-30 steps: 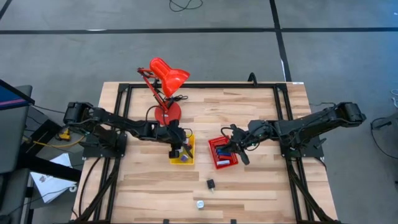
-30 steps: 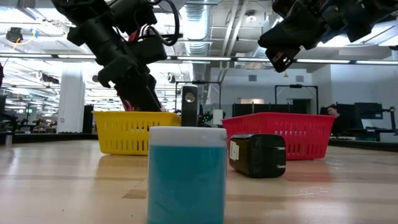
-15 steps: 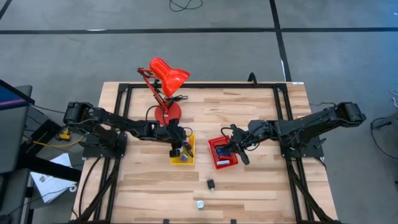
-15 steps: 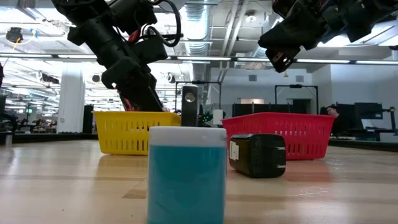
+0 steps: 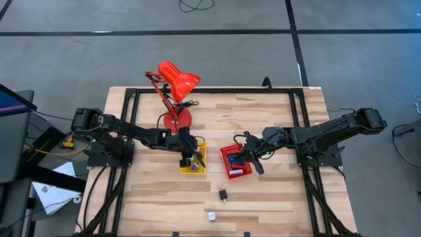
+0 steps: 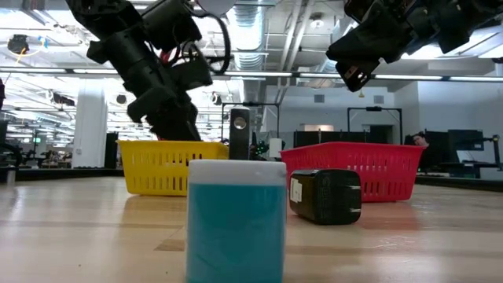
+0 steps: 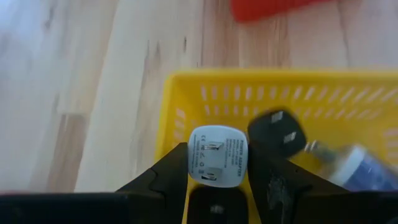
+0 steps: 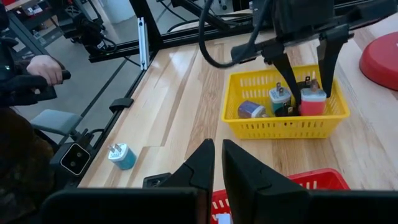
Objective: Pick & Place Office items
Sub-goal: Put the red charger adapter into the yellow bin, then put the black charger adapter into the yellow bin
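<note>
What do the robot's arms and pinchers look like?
Both arms are black with chunky joints. The left arm has a black cable looping along it. The left gripper has two thin pointed black fingers. The right gripper has two flat black fingers.

Two baskets sit side by side mid-bench (image 5: 276,191): the left basket (image 5: 199,166) under the left pincer (image 5: 189,160), the right basket (image 5: 230,166) under the right pincer (image 5: 247,157). A lamp (image 5: 172,89) stands behind them; a charger (image 5: 223,194) and a plug adapter (image 5: 211,215) lie in front.

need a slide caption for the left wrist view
Left gripper holding a white power adapter over the yellow basket, a black plug inside.
</note>
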